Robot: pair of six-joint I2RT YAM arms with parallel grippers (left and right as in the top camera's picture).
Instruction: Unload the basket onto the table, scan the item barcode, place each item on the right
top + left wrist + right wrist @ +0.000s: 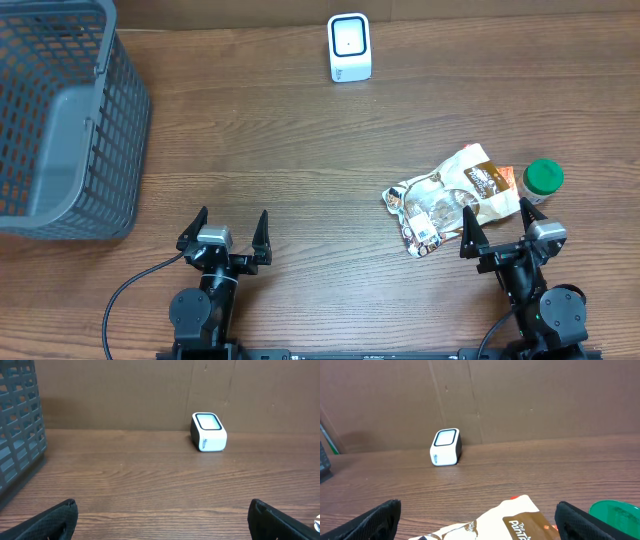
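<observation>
Both arms hover well above the near edge of the brown wooden table (pixel 300 150), fingers pointing toward the far side. The left gripper (pixel 233 214) stands spread wide and grasps nothing, with bare tabletop between its black fingers (pixel 50 520). The right gripper (pixel 495 210) is likewise spread and empty-handed, its fingers just short of the crumpled white-and-brown plastic snack bag (pixel 450 195). The bag lies flat at the right, a white label on its near corner, just beside a green-lidded bottle (pixel 543 177). A small white box scanner (pixel 349 47) stands at the far edge. The grey plastic mesh basket (pixel 125 120) at far left shows only its own floor.
</observation>
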